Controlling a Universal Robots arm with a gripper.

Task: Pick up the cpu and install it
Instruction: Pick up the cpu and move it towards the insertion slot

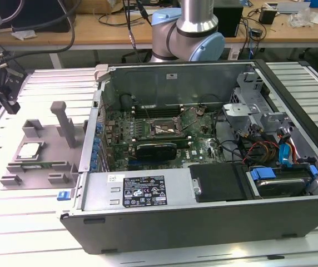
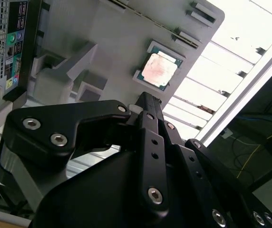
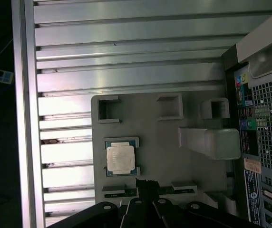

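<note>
The cpu (image 1: 30,150) is a small square chip with a dull silver top. It lies flat in a recess of the grey fixture tray (image 1: 48,167), at the exterior view's left, beside the open computer case. Both wrist views look down on the cpu (image 2: 159,70) (image 3: 121,158) in its pocket. My gripper (image 2: 143,97) (image 3: 148,183) hangs above the tray, a short way off the chip and not touching it. Its black fingers are pressed together at the tips, with nothing between them. In the exterior view the gripper (image 1: 11,105) sits at the far left, above the tray's end.
The open computer case (image 1: 203,211) lies on the slatted metal table (image 1: 31,222), with the motherboard socket (image 1: 162,129), a black expansion card (image 1: 156,149) and cables inside. Upright grey posts (image 1: 64,122) rise from the tray. The case's rear panel (image 3: 267,142) stands next to the tray.
</note>
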